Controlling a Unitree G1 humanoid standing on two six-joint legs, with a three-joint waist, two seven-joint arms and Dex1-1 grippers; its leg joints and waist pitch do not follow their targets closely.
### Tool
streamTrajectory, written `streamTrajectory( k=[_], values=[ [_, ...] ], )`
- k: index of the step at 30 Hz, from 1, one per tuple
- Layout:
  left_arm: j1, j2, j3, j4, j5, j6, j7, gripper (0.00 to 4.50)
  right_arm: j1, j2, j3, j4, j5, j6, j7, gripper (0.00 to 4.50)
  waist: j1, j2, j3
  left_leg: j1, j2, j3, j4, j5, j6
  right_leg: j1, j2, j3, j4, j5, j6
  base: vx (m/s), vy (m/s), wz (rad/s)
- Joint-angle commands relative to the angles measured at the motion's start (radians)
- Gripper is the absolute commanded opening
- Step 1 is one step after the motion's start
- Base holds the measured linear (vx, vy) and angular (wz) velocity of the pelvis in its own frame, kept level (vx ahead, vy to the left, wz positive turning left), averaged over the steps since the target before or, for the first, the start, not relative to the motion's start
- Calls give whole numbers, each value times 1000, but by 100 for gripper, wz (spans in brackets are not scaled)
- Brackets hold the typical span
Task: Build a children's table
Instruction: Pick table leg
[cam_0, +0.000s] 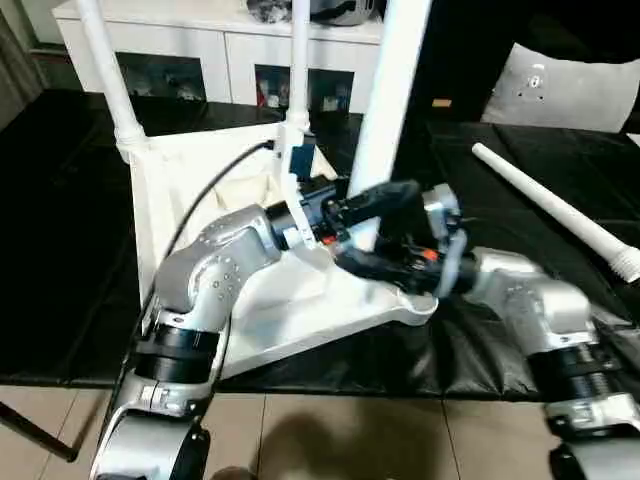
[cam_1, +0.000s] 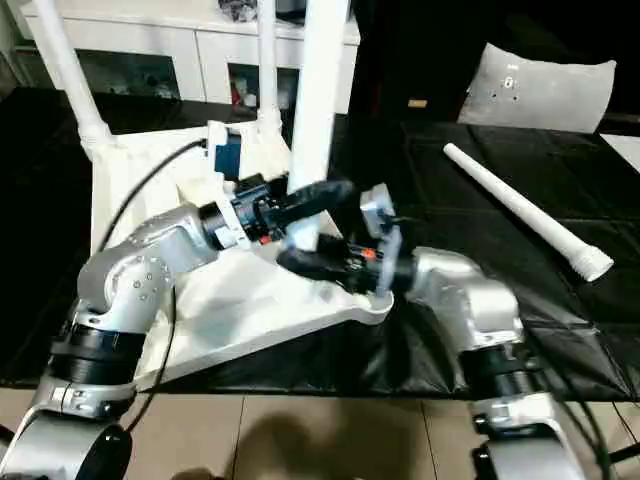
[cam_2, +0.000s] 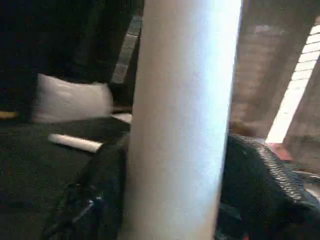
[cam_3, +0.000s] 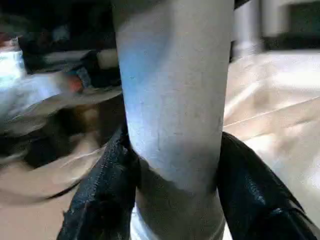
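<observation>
The children's table top (cam_0: 290, 310) lies underside up on the black mat. Two white legs (cam_0: 110, 70) (cam_0: 298, 60) stand in its far corner sockets. A third, thick white leg (cam_0: 395, 90) stands upright by the near right corner (cam_0: 415, 310), its lower end hidden behind my grippers. My left gripper (cam_0: 378, 212) reaches around this leg (cam_2: 185, 120) from the left. Just below it, my right gripper (cam_0: 365, 262) is shut on the same leg (cam_3: 172, 100), a black finger (cam_3: 105, 195) pressed to each side. A fourth leg (cam_0: 555, 210) lies loose on the mat at the right.
A white cabinet with glass doors (cam_0: 200, 45) stands behind the table top. A pale grey cushion (cam_0: 575, 85) leans at the back right. The black mat (cam_0: 60, 250) ends at a tiled floor (cam_0: 330, 440) near me. A black cable (cam_0: 205, 190) runs over my left forearm.
</observation>
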Motion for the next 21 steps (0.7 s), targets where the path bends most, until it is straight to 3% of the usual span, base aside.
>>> streamTrajectory(
  k=[1, 2, 4, 5, 6, 7, 11, 14, 19, 20, 21],
  values=[
    [7, -6, -11, 6, 45, -42, 36, 319, -9, 1, -35, 21, -25, -39, -79, 191, -2, -3, -73, 5, 24, -1, -73, -184, 4, 63, -54, 44, -68, -309, -127, 0, 0, 0],
    [12, -4, -22, 6, 83, -69, 71, 341, -16, 16, -32, 45, -67, -87, -145, 191, 1, -2, -75, 6, 23, -1, -72, -178, 5, 65, -53, 45, -66, -298, -127, 0, 0, 0],
    [15, -20, -26, 6, 131, -99, 150, 343, -28, 46, -35, 90, -122, -151, -256, 191, 0, -2, -74, 7, 26, -1, -74, -177, -7, 60, -53, 45, -63, -285, -131, 0, 0, 0],
    [11, -42, -37, 23, 197, -147, 243, 343, -38, 79, -39, 129, -158, -199, -350, 191, -2, -1, -73, 8, 25, 0, -74, -187, -10, 60, -53, 45, -64, -288, -132, 0, 0, 0],
    [10, -44, -38, 24, 203, -150, 250, 343, -39, 81, -39, 131, -160, -202, -356, 191, -2, 1, -73, 7, 27, -1, -75, -186, -13, 58, -54, 46, -64, -283, -131, 0, 0, 0],
    [4, -57, -49, 39, 241, -175, 295, 343, -44, 97, -39, 146, -177, -223, -395, 190, -4, -7, -74, 5, 25, -1, -75, -191, -10, 62, -54, 45, -64, -289, -126, 0, 0, 0],
    [-25, -125, -40, 100, 300, -218, 432, 343, -69, 148, -33, 208, -242, -283, -536, 190, -4, -5, -75, 4, 23, 0, -74, -190, -1, 61, -53, 46, -65, -290, -112, 0, 0, 0],
    [-26, -145, -58, 115, 306, -212, 438, 343, -89, 181, -47, 250, -267, -333, -633, 190, -6, -6, -74, 3, 20, 1, -74, -196, -3, 59, -54, 46, -68, -307, -110, 0, 0, 0],
    [-18, -159, -68, 120, 311, -201, 445, 343, -98, 198, -52, 280, -307, -386, -708, 190, -12, -5, -74, 3, 21, 2, -74, -198, 8, 59, -50, 46, -63, -255, -121, 0, 0, 0],
    [-18, -163, -66, 123, 309, -204, 445, 343, -98, 200, -53, 284, -313, -393, -721, 190, -12, 2, -74, 5, 21, 1, -74, -199, 7, 58, -51, 47, -63, -252, -122, 0, 0, 0],
    [-18, -164, -66, 124, 309, -205, 446, 325, -98, 201, -54, 285, -314, -394, -725, 190, -14, -2, -73, 5, 20, 2, -74, -210, 9, 60, -49, 46, -64, -258, -122, 0, 0, 0]
  ],
)
